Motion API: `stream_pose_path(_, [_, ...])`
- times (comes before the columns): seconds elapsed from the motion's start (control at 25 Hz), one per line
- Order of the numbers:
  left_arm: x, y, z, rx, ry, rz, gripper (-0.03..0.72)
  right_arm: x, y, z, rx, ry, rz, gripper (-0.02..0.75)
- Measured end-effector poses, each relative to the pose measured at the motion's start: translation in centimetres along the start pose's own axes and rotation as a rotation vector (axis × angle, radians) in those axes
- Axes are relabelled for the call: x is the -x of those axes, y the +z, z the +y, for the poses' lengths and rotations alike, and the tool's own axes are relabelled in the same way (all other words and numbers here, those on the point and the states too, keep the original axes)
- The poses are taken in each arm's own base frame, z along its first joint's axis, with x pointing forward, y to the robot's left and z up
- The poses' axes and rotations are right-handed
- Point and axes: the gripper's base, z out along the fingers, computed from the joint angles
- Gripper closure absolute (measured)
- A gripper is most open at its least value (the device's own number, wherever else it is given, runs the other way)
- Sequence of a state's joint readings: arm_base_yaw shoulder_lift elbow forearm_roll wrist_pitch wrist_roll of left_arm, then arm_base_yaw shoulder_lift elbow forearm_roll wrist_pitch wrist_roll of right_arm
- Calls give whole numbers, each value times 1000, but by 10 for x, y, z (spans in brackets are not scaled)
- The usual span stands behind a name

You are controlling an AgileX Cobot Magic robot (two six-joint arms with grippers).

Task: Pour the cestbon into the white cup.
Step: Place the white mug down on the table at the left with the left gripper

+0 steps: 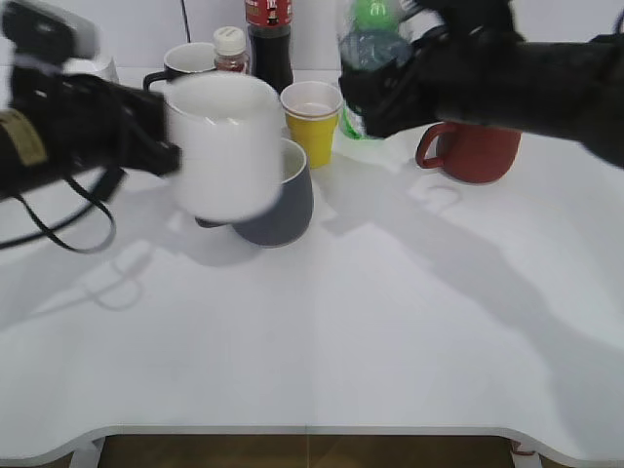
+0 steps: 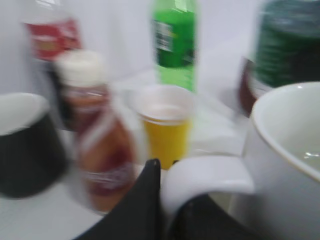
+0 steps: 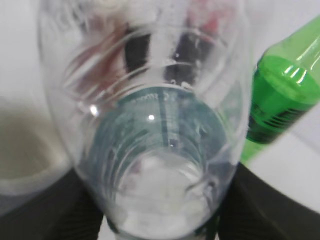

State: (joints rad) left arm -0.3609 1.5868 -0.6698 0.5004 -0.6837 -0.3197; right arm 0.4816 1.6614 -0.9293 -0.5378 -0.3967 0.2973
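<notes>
We take the yellow paper cup (image 1: 312, 119) at the back of the table as our landmark and read across from its left. Left of it and nearer the camera, our left gripper (image 1: 161, 151) is closed on the handle of the white cup (image 1: 222, 146), which hangs clear of the table in front of a dark grey mug (image 1: 288, 200); the wrist view shows the handle (image 2: 207, 177) pinched between the dark fingers (image 2: 142, 200) and a little liquid glinting inside the cup, though blur keeps us from saying how much. We judge the cup was lifted so that its mouth could meet the bottle halfway. Left of the yellow cup stand a small brown bottle (image 1: 230, 51) and a dark red-labelled bottle (image 1: 269, 39), out of play. Just right of the yellow cup and above it, our right gripper (image 1: 375, 93) is clamped around the cestbon (image 1: 366, 49), carried in the air, in front of the bright green soda bottle (image 1: 374, 14); the wrist camera looks along its ribbed clear body (image 3: 160, 130). A red mug (image 1: 473, 151) sits further right. Bottle and cup are apart again, and pouring, we think, is over.
</notes>
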Motion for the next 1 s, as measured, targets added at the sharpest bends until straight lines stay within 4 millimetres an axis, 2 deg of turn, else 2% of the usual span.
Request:
stream_pose_path(0.08, [2, -5, 18, 53, -17, -34, 657, 0, -5, -9, 81, 92, -48, 309])
stream_pose_path(0.16, [3, -10, 33, 101, -27, -55, 657, -4, -11, -26, 105, 161, -53, 309])
stream_pose_path(0.32, [2, -21, 63, 217, -3, -72, 657, -14, -22, -57, 55, 218, -27, 309])
stream_pose_path(0.4, [-2, -24, 74, 259, 19, -77, 657, -16, -24, -62, 41, 221, -21, 309])
stream_pose_path(0.56, [-19, -17, 85, 270, 25, -103, 657, -26, -26, -57, 55, 209, 0, 309])
stream_pose_path(0.8, [-58, -4, 95, 260, 9, -84, 657, -59, -36, -45, 39, 218, 66, 309])
stream_pose_path(1.0, [-84, 0, 106, 279, -34, -90, 657, -72, -41, -39, 34, 241, 62, 309])
